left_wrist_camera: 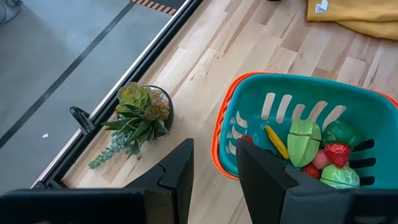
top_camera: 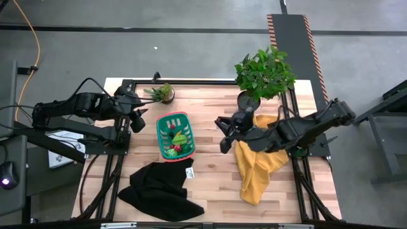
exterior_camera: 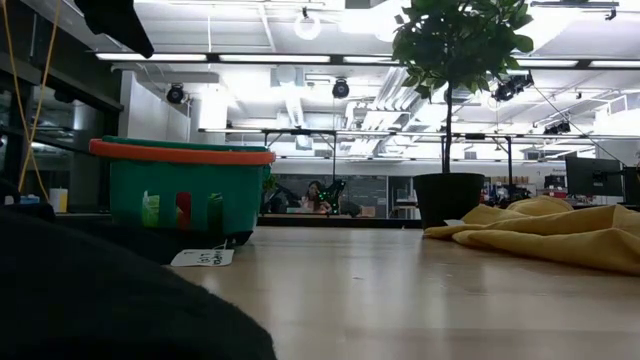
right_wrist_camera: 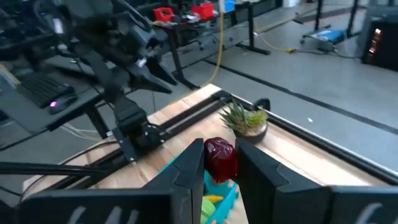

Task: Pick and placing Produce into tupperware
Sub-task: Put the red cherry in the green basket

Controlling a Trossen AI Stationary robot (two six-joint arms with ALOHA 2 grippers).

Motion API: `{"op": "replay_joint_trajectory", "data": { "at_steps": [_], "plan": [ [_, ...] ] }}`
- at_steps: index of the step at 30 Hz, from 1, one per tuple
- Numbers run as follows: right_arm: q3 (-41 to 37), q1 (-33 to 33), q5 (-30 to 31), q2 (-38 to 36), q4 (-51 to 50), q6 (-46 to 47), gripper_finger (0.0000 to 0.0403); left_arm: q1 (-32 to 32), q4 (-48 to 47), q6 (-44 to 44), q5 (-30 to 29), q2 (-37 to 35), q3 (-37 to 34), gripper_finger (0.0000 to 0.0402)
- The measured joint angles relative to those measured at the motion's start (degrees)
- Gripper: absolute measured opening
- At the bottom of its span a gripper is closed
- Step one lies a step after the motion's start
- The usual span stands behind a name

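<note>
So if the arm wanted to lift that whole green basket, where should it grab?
Probably the orange rim of the basket, coming from above with one finger inside the wall and one outside. The rim is a firm raised lip, and the produce sits lower inside.

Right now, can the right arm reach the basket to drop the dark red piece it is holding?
Probably yes. The right gripper, shut on the dark red piece, has bare table between it and the basket; the left gripper waits at the basket's other side.

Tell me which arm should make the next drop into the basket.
Right. The right gripper already holds a dark red toy piece near the teal basket; the left gripper is empty beside its rim.
</note>
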Motion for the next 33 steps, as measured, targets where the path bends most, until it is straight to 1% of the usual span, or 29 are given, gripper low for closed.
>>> {"op": "replay_joint_trajectory", "data": {
  "at_steps": [7, 12, 18, 22, 27, 30, 33],
  "plan": [
    [0.00, -2.23, -5.92, -2.26, 4.66, -9.25, 0.0068, 0.00, 0.03, -0.16, 0.31, 0.00, 0.00, 0.0111],
    [0.00, -3.88, -12.98, -4.34, 5.18, -15.70, 0.0068, 0.00, 1.79, -0.56, 2.75, 0.00, 0.00, 0.0111],
    [0.00, -6.04, -20.11, -6.70, 4.99, -20.61, 0.0068, 0.00, 8.45, -7.68, 3.83, -0.04, 0.00, 0.0111],
    [0.00, -7.42, -23.85, -8.06, 5.23, -22.29, 0.0068, 0.00, 13.97, -12.65, 7.80, -0.02, -0.02, 0.0111],
    [0.00, -9.47, -27.76, -8.80, 5.09, -24.78, 0.0068, 0.00, 19.63, -13.68, 14.64, -0.02, 0.00, 0.0111],
    [0.00, -11.39, -31.67, -8.80, 5.18, -25.96, 0.0068, 0.00, 22.02, -16.03, 17.60, -0.08, 0.00, 0.0111],
    [0.00, -13.56, -36.18, -8.38, 5.01, -26.07, 0.0068, 0.00, 24.02, -18.56, 19.22, -0.49, 0.00, 0.0111]
  ]
}}
